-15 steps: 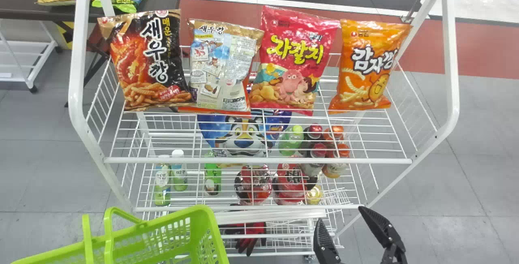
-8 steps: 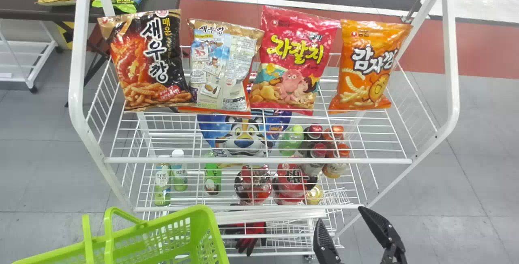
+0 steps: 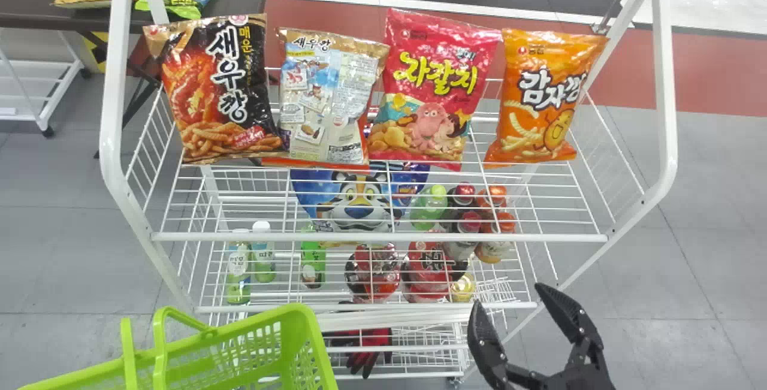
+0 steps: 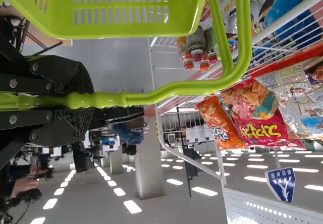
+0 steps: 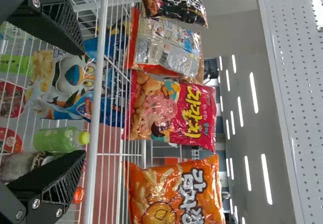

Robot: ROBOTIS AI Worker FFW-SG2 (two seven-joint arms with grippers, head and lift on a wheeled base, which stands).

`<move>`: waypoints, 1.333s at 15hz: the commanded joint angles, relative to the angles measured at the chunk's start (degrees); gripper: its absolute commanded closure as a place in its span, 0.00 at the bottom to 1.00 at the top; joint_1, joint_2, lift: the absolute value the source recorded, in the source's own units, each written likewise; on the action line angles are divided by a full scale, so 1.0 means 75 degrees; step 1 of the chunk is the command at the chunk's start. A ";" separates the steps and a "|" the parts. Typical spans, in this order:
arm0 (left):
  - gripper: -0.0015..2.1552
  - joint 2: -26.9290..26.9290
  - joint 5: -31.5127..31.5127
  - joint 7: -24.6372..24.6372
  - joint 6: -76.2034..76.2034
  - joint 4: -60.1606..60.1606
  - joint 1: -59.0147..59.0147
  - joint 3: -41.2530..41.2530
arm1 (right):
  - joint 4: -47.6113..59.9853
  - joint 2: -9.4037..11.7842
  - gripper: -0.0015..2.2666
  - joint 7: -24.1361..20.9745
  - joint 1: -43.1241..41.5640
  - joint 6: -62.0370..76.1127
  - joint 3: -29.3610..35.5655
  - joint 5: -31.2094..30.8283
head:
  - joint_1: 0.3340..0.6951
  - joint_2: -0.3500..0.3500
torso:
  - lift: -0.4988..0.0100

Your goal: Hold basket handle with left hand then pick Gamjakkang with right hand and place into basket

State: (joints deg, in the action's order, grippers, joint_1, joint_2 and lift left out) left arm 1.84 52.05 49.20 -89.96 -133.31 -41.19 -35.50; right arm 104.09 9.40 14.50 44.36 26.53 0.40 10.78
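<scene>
Right gripper (image 3: 508, 294) nearer rack edge (image 3: 383, 237), jaws apart

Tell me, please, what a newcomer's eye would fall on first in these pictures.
Probably the four bright snack bags lined up on the white wire rack's upper shelf, with orange Gamjakkang at the right end. Next might come the lime-green basket at the head view's lower left, its handle clamped in the left gripper, and the open black right gripper at lower right.
</scene>
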 commanded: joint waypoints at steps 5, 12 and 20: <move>0.99 0.0000 -0.0003 0.0049 -0.0009 -0.0002 -0.0039 0.0011 | 0.0359 0.0000 0.05 0.0000 -0.0630 -0.1164 0.0428 0.0097 | 1.00 0.25 | 0.94; 0.99 0.0035 -0.0003 0.0084 -0.0009 -0.0061 -0.0051 0.0011 | 0.0781 0.0000 0.05 0.0000 -0.1486 -0.2852 0.1014 0.0461 | 1.00 0.17 | 0.94; 0.99 0.0129 0.0009 0.0084 -0.0009 -0.0283 -0.0051 0.0081 | 0.0969 0.0000 0.04 0.0000 -0.2751 -0.5243 0.1670 0.0589 | 1.00 0.07 | 0.94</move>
State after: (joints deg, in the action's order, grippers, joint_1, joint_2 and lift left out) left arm 2.62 52.12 49.83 -89.96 -135.28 -41.56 -34.94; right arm 111.04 9.40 14.50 25.48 -9.68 12.38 15.66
